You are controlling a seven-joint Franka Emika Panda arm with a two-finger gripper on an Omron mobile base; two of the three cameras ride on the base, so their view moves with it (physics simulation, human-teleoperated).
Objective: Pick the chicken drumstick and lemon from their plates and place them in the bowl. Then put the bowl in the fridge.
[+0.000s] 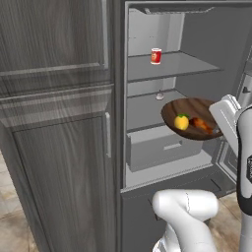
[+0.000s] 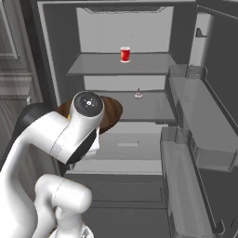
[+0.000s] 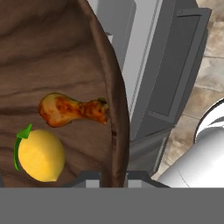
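The dark-brown wooden bowl hangs tilted in front of the open fridge, level with its second shelf. Inside the bowl lie the yellow lemon and the brown-orange chicken drumstick. In the hand view the lemon sits just below the drumstick on the bowl's wooden floor. My gripper is shut on the bowl's rim, one fingertip on each side of it. From the right base the bowl peeks out behind my arm. The plates are out of view.
A red can stands on the fridge's upper shelf, and a small pale item sits on the second shelf. A grey drawer lies below. The fridge door with its bins stands open on the right. Grey cabinets flank the left.
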